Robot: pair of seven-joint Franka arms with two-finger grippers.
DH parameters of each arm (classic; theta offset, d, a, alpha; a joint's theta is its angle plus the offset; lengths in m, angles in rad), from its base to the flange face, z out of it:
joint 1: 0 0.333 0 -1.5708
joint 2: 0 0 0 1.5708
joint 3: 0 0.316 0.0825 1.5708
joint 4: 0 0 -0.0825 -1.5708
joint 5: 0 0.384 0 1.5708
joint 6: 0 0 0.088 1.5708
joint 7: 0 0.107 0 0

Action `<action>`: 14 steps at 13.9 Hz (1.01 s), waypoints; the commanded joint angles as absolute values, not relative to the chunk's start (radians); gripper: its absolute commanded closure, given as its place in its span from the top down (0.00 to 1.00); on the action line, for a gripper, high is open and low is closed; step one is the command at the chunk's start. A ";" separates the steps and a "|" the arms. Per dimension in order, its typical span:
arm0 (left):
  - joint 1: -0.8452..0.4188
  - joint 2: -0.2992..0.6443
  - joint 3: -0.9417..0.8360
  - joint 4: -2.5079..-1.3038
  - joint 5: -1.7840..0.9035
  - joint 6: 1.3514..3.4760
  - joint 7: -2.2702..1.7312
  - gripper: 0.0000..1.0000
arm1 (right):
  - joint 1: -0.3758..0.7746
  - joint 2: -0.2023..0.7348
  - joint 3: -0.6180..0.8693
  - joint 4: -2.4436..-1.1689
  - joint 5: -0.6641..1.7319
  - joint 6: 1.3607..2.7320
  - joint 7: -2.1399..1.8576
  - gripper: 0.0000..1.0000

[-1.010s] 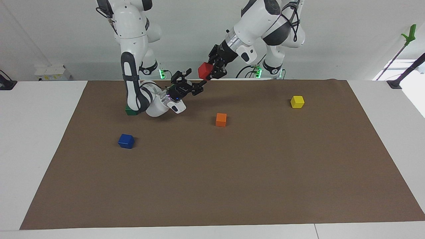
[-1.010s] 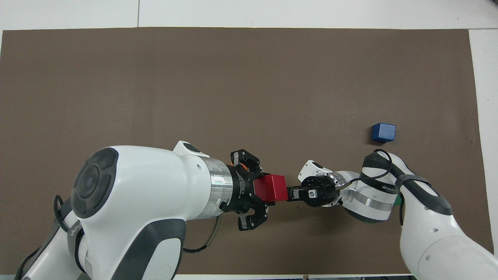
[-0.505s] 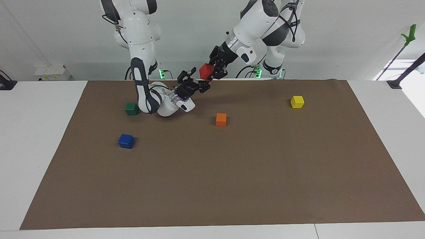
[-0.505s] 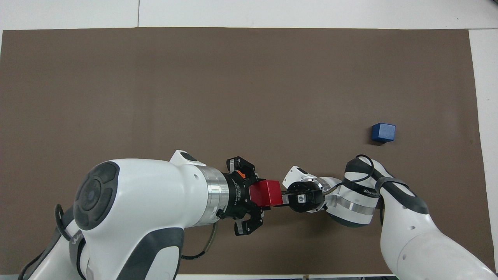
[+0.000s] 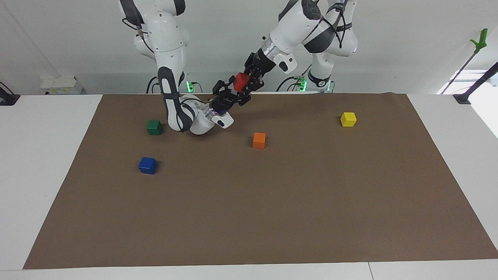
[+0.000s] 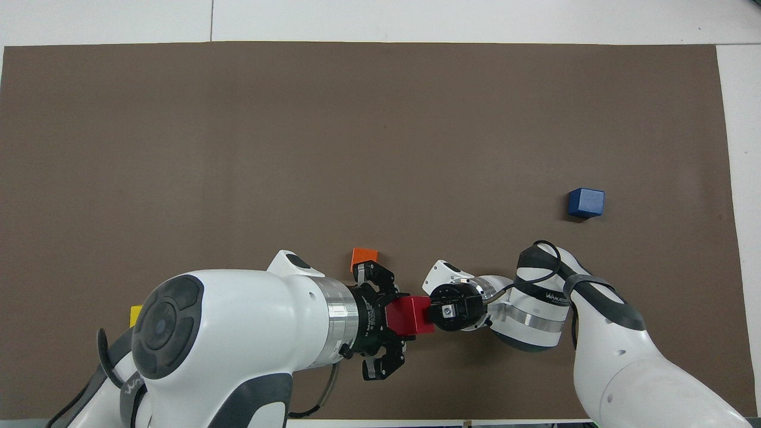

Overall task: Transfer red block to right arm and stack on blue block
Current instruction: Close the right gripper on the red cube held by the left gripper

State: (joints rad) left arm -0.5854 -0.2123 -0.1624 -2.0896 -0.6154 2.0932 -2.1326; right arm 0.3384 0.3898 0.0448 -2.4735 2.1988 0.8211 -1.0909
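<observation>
Left gripper (image 5: 249,82) jaws clamped on red block (image 5: 241,81) midair; right gripper (image 5: 230,94) jaws apart around it; early release risks drop onto worktop (image 5: 272,202).

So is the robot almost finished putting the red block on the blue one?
Not yet. Done: the left gripper has the red block lifted off the mat. In hand: the right gripper is right at the red block for the handover, but I cannot tell whether it has gripped it. Left: carrying it to the blue block, which sits alone on the mat with nothing on top.
</observation>
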 commanded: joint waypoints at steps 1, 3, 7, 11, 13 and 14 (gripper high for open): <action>-0.606 -0.262 -0.152 -2.151 -0.634 2.105 -2.125 0.00 | 0.336 0.387 0.044 -2.482 2.221 0.833 -1.049 0.86; -0.620 -0.265 -0.150 -2.152 -0.632 2.103 -2.123 0.00 | 0.336 0.387 0.044 -2.485 2.221 0.839 -1.055 0.74; -0.618 -0.273 -0.150 -2.151 -0.632 2.085 -2.121 0.00 | 0.330 0.377 0.043 -2.487 2.215 0.902 -1.054 0.00; -0.609 -0.273 -0.149 -2.146 -0.624 2.089 -2.123 0.14 | 0.330 0.359 0.041 -2.485 2.215 0.920 -1.054 0.00; -0.597 -0.273 -0.144 -2.126 -0.623 2.089 -2.131 0.99 | 0.330 0.359 0.041 -2.484 2.215 0.922 -1.054 0.00; -0.572 -0.275 -0.143 -2.111 -0.621 2.080 -2.129 1.00 | 0.330 0.359 0.040 -2.484 2.214 0.922 -1.054 0.00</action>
